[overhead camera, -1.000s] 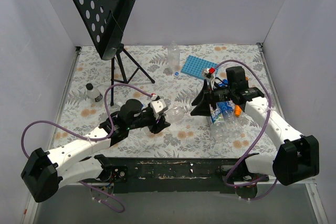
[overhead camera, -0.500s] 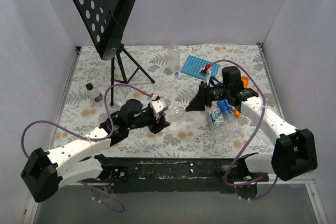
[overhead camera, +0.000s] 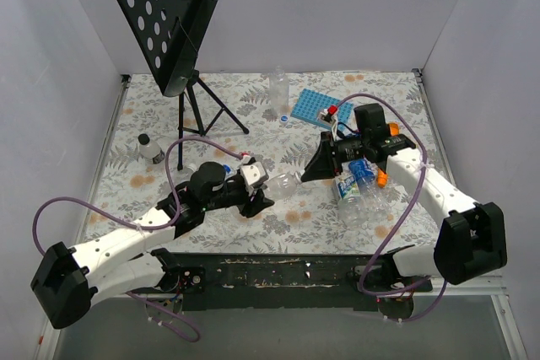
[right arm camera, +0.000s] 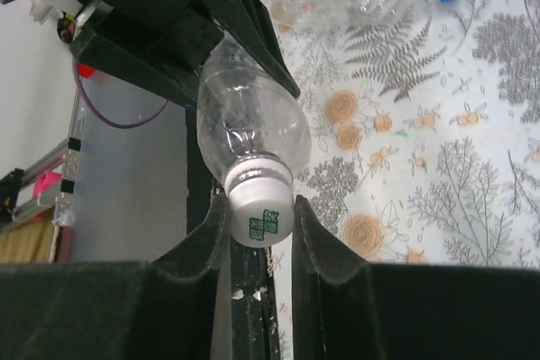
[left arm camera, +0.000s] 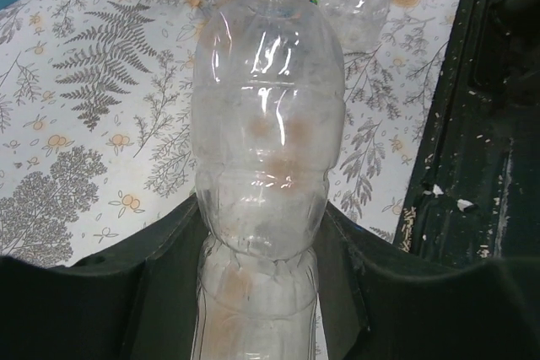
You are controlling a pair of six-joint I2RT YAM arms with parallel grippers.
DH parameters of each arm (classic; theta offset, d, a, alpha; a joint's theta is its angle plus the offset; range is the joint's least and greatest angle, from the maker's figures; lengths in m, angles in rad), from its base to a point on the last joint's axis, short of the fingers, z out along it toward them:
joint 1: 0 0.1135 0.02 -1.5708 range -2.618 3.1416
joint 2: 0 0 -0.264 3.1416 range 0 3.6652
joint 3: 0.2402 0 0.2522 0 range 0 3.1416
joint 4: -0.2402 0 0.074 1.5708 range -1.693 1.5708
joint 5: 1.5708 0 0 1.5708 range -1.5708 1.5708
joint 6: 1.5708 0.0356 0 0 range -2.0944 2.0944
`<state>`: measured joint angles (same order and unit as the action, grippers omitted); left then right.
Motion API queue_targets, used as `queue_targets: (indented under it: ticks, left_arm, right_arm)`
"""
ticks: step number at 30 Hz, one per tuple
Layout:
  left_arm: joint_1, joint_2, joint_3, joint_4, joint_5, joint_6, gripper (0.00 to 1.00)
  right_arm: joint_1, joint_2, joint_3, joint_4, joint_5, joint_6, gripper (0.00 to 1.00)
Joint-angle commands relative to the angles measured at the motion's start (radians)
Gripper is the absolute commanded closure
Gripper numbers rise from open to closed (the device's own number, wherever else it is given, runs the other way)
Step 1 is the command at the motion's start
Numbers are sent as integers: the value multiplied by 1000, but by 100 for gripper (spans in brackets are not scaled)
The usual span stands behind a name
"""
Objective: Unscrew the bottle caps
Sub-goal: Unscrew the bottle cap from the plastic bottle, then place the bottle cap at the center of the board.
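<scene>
Background stuff on my bench: a floral cloth [overhead camera: 143, 200] covers the top, with a scuffed dark strip [overhead camera: 278, 271] along the near edge. A black perforated music stand [overhead camera: 164, 14] sits on its tripod [overhead camera: 207, 115] by the far left corner. A blue ridged tray [overhead camera: 312, 107] lies near the far edge, right of centre. An orange stick [overhead camera: 382, 179] peeks out toward the right edge. Plain white walls [overhead camera: 337, 6] all around.

Your left arm stretches low toward centre, left tool [overhead camera: 260, 189] clamped around the bottle [left arm camera: 268, 124] body, jaws partway in. Your right arm folds in from the right, wrist turned left, right tool [overhead camera: 309, 172] pinched shut on the cap [right arm camera: 261, 206]. Tools face each other.
</scene>
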<state>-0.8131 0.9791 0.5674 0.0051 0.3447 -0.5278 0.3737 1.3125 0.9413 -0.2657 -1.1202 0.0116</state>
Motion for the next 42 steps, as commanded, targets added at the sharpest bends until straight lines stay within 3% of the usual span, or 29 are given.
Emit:
queue_targets:
  ticks: [1,3,5,8,13,17,20,24,29,37,42]
  left_arm:
    - [18,-60,-14,58,121,-34,99]
    - [49,-56,-11,71,213,-60,99]
    - [87,-40,-1,82,304,-87,99]
    - [144,-13,5,127,460,-147,99]
    - [173,49,38,134,595,-241,99]
    - [176,41,16,211,689,-374,100]
    - [183,43,-9,269,755,-440,100]
    - [181,29,17,106,653,-342,100]
    - [181,-80,40,-65,409,-215,100]
    - [183,-373,-53,71,42,-182,99]
    - [183,-404,-81,73,-3,-149,99]
  right_arm:
    - [10,69,229,-573,-185,-728,99]
    - [11,129,350,-842,-123,-1129,99]
    - [11,181,440,-1031,-69,-1373,99]
    - [17,140,427,-1035,37,-1588,99]
    - [83,-68,223,-591,343,-1610,99]
    - [85,-48,266,-600,407,-1688,99]
    - [85,-52,261,-613,372,-1742,99]
    - [83,-67,232,-535,327,-1637,99]
    - [62,-78,154,-234,390,-1096,99]
    - [62,193,229,-44,561,-561,99]
    - [64,434,382,-32,726,-394,99]
